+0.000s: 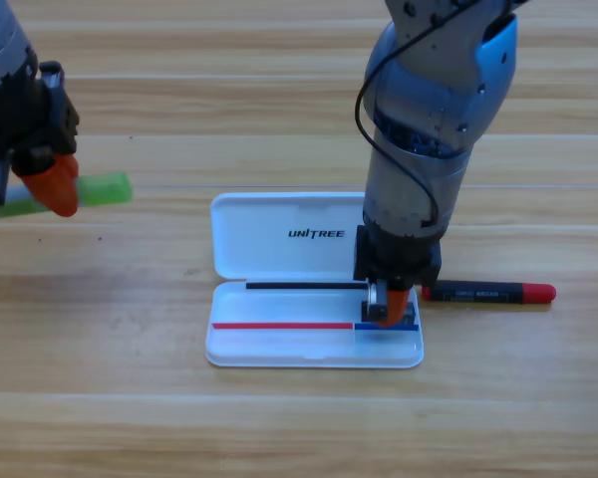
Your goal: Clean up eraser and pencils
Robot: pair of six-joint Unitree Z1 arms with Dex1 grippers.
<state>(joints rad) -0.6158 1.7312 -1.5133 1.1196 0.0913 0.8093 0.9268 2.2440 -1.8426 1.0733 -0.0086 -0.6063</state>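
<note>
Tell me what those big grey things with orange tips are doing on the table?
They are two robot arms, seen by one camera that looks down from above the wooden table. Each arm ends in a black gripper with two orange fingers for picking things up.

The left gripper is at the picture's left edge and holds the light green pencil, a chunky marker-like stick, above the table.

The right gripper points straight down into the right end of the open white pencil case, whose lid says UNITREE. Something small and dark sits right under it, probably the eraser, but it is mostly hidden.

The black pencil with red ends lies on the table just right of the case.
</note>
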